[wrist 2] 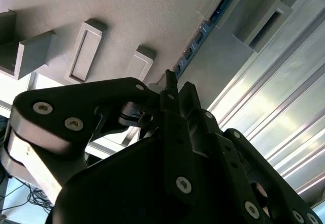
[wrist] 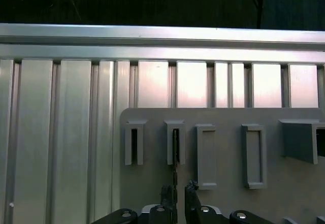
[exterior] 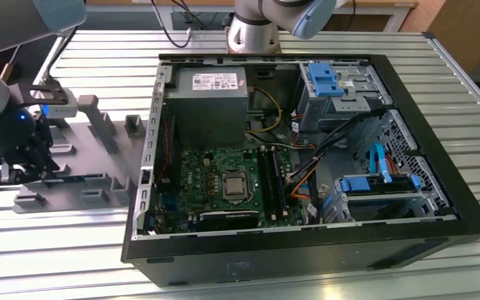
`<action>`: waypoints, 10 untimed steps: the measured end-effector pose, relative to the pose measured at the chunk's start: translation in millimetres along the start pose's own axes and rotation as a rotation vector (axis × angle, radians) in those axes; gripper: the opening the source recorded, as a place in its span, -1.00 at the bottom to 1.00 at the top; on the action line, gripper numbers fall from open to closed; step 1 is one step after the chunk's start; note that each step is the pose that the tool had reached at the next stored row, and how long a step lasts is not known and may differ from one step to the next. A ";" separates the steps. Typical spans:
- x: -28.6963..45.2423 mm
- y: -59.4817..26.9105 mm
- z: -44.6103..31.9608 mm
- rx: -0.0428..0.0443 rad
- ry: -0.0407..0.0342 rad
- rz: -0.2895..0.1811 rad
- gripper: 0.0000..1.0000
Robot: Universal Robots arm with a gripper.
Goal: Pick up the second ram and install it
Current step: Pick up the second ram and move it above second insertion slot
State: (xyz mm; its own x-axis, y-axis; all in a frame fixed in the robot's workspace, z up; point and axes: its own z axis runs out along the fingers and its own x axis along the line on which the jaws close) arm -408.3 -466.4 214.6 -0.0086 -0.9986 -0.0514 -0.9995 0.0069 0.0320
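pincer (exterior: 23, 170): lower left of the exterior view, narrowly parted, at the ram's end | second ram (wrist: 175, 145): upright on edge in grey holder (exterior: 82, 164) slots, so its thin edge can be straddled

The arm (exterior: 252, 31) is built of silver-grey round segments with pale blue-grey joint caps (exterior: 311, 19), a small blue light (exterior: 25, 116) near the wrist, and a matte black end effector (wrist 2: 179, 84) of flat linkage plates fastened with silver hex-socket screws (wrist 2: 184, 184).
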 end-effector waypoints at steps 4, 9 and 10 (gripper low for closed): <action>0.2 -0.2 4.2 0.0001 0.0000 0.000 -0.51; 0.8 -0.4 9.8 0.0019 0.0000 0.000 -0.51; 0.9 -0.4 10.9 0.0025 0.0000 0.000 -0.51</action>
State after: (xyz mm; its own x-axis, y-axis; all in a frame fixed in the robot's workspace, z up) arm -408.2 -466.7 203.7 -0.0084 -0.9986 -0.0514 -0.9995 0.0069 0.0295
